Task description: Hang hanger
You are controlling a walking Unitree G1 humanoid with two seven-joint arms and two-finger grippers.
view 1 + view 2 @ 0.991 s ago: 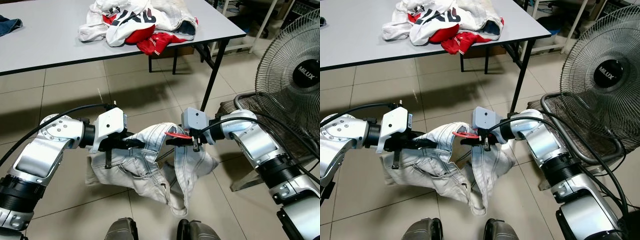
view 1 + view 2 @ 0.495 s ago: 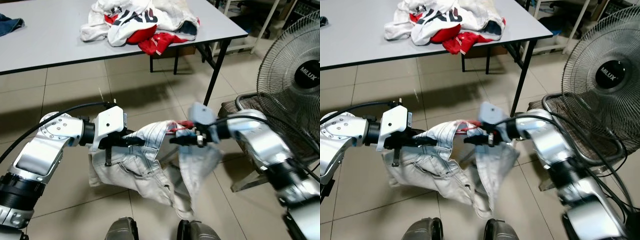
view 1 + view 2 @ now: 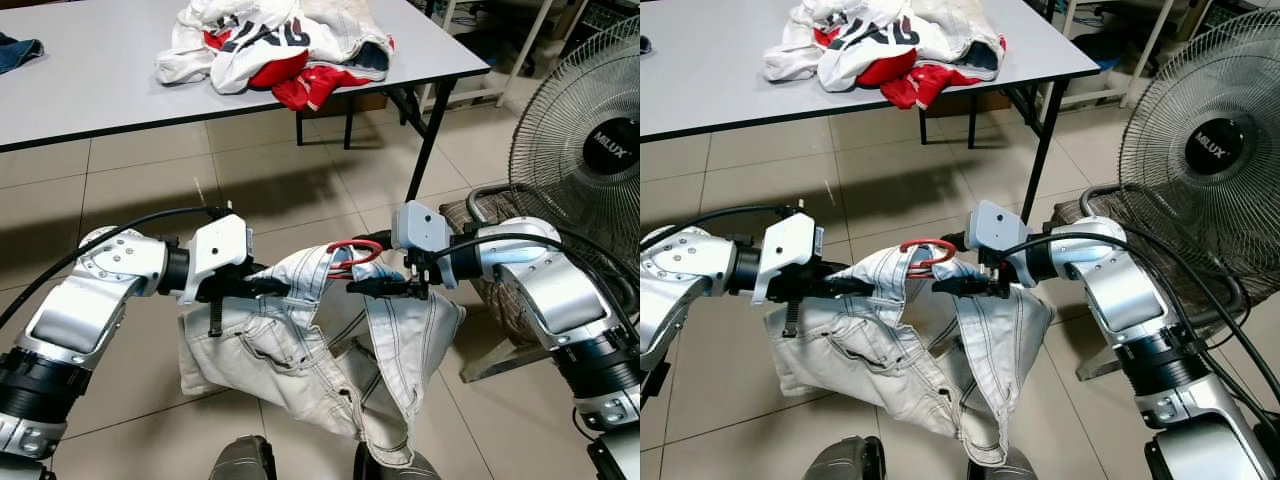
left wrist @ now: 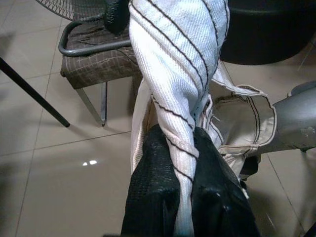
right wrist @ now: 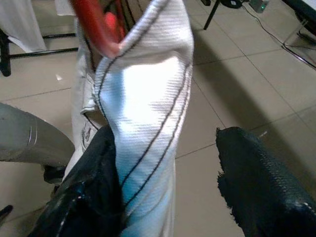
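Left eye view has the left tool [image 3: 268,287] clenched on the waistband of a pair of white jeans [image 3: 300,350]; the left wrist view confirms it, both black fingers [image 4: 158,197] squeezed tight on a twisted fold of the striped-seam cloth. From where I stand, the right tool [image 3: 365,287] reaches in from three o'clock and meets the same garment at its other side. In the right wrist view one finger [image 5: 89,192] presses against the cloth while the other [image 5: 261,187] stands well apart from it, so this tool is spread wide, not gripping.

Between the two tools the jeans hang stretched at the top, sagging below toward six o'clock, above the tiled floor [image 3: 150,180] near the robot's feet [image 3: 240,462]. A red hanger [image 3: 352,251] pokes up out of the waistband, just beside the right tool, at its fingertips; its loop rises above the cloth.

Farther out, at twelve o'clock, a grey worktop [image 3: 100,70] carries a heap of white and red clothes [image 3: 275,45]. At two o'clock stands a large black fan [image 3: 590,150], with a low chair [image 3: 480,215] under it.
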